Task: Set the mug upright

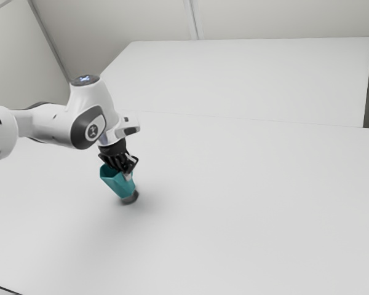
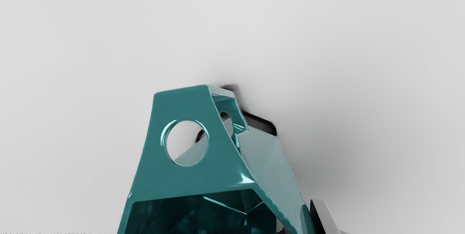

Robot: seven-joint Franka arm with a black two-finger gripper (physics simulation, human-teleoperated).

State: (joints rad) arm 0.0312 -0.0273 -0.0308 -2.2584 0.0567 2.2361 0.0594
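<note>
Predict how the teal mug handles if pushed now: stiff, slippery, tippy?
Likely stiff: the mug has flat-sided walls with crisp edges. Possibly slippery: bright highlights suggest a smooth, glossy finish. Probably apt to tip if nothing supports it: it leans well off vertical above its dark base.

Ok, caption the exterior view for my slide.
Gripper holds a teal mug tilted, its dark base toward the white table.

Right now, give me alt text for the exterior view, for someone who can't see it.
A teal mug tilts at the black gripper of a white arm, its mouth up toward the exterior view's left, its dark base down toward that view's right. The arm reaches in from that view's left over a white table.
</note>
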